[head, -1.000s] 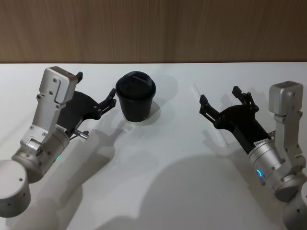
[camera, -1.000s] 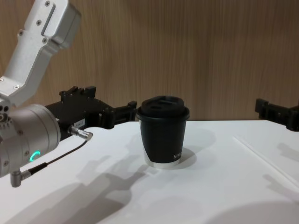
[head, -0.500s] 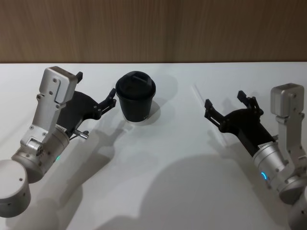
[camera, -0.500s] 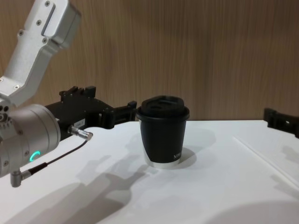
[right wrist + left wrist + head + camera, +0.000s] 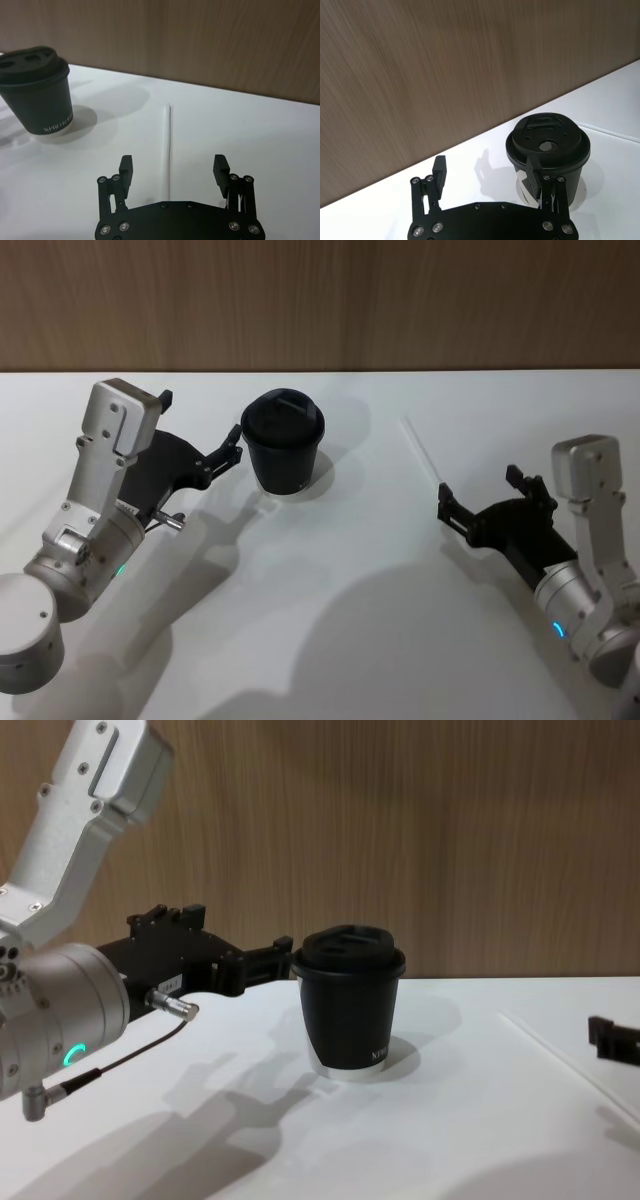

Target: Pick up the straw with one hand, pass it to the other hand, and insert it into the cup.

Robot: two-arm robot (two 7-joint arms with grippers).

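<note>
Black right gripper (image 5: 480,490) hangs low over the white table (image 5: 350,570), jaws spread wide and empty. Its arm comes in from the robot's right with the wrist tipped forward. In the right wrist view the straw (image 5: 168,150) lies flat on the table, its near end between the two fingers. It runs away toward the wooden wall, well apart from the cup (image 5: 284,445). The straw looks featherlight, thin-walled and smooth, so it is likely to roll or pinch flat. Best to grip it gently near one end, fingertips right down at the table, leaving the rest free for the handover. Left gripper (image 5: 198,422) is open too, parked just beside the cup; can't tell if it touches.
</note>
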